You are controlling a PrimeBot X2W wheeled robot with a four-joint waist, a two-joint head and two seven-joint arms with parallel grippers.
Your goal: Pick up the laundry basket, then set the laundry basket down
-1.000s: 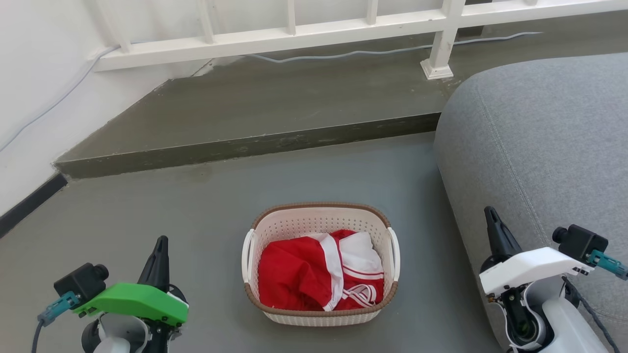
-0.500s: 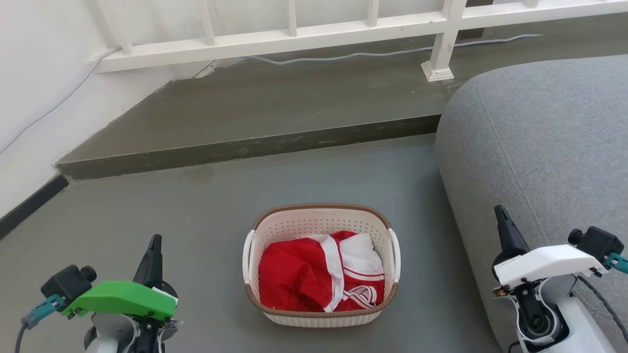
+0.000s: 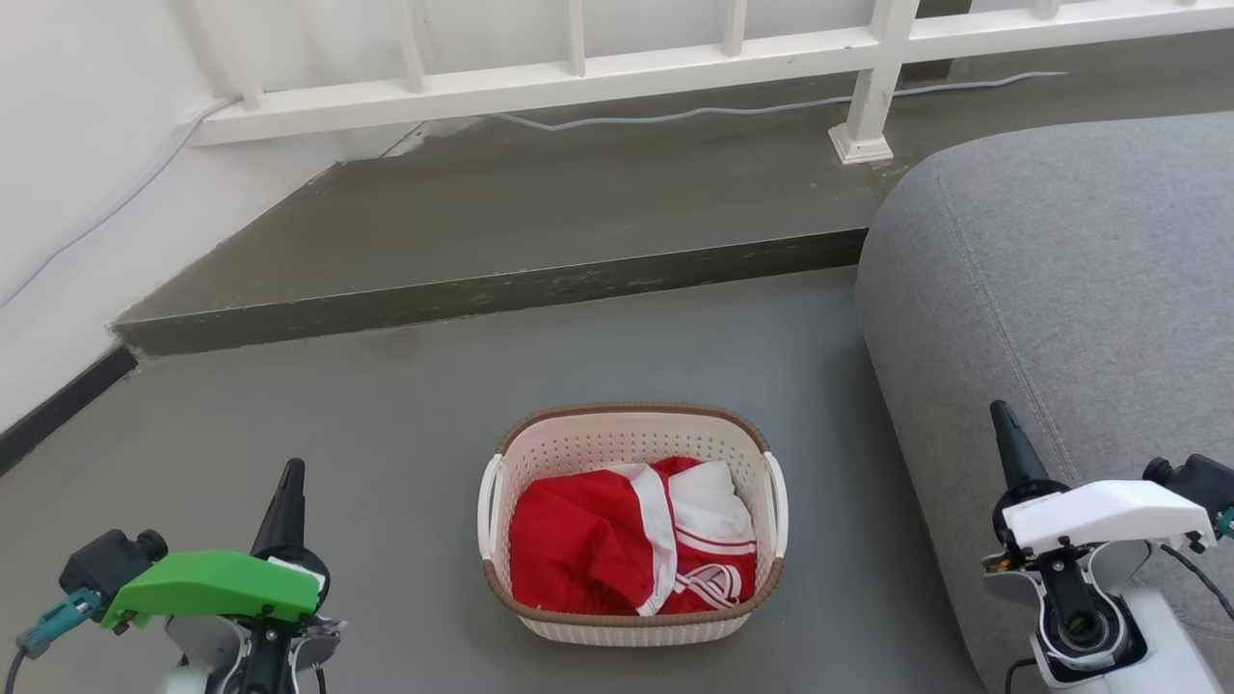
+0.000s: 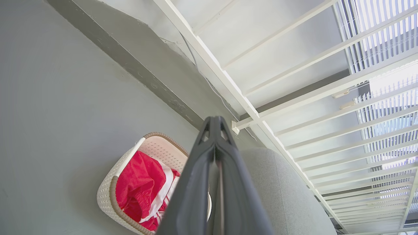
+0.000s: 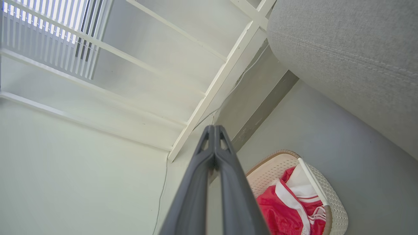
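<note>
Laundry basket sits on floor, lower centre of head view, red/white garment inside. Basket already set down, retreat stage imo. Left end effector lower left, right end effector lower right: both w/ fingers pressed together, empty, well apart from basket. Next: keep fingers shut, draw both arms further back. Grey sofa near basket's right may crowd right arm.
</note>
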